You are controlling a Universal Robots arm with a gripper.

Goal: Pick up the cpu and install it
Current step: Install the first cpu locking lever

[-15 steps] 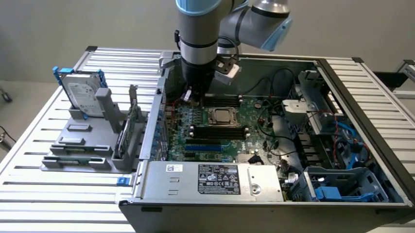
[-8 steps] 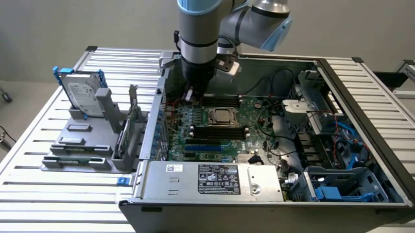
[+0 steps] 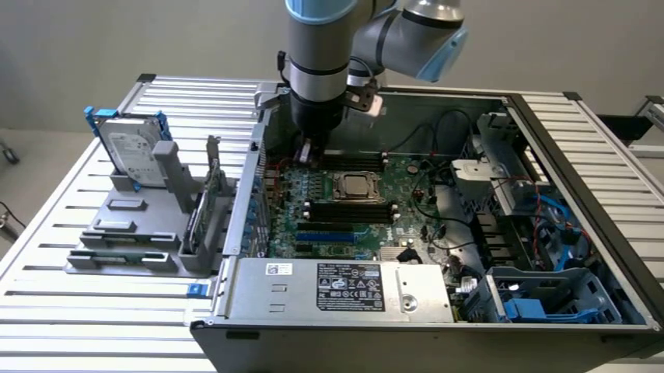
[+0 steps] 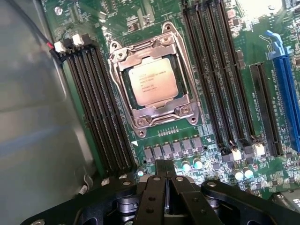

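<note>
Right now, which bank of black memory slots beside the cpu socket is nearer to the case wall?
The bank with red-and-white clips, lying between the cpu and the grey case wall. The other bank lies toward the blue slot.

cpu (image 4: 153, 80) in socket (image 4: 123, 55) | memory slots (image 4: 101, 108) flank socket both sides

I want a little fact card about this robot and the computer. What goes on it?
robot hand: the hand is shut with nothing in it, hanging over the motherboard
cpu: the cpu sits in the metal socket frame, silver top facing up
beside the socket: black memory slots run along both sides
computer: the case lies open on the slatted table
outside the case: a hard drive stands in a grey holder at the exterior view's left
</note>
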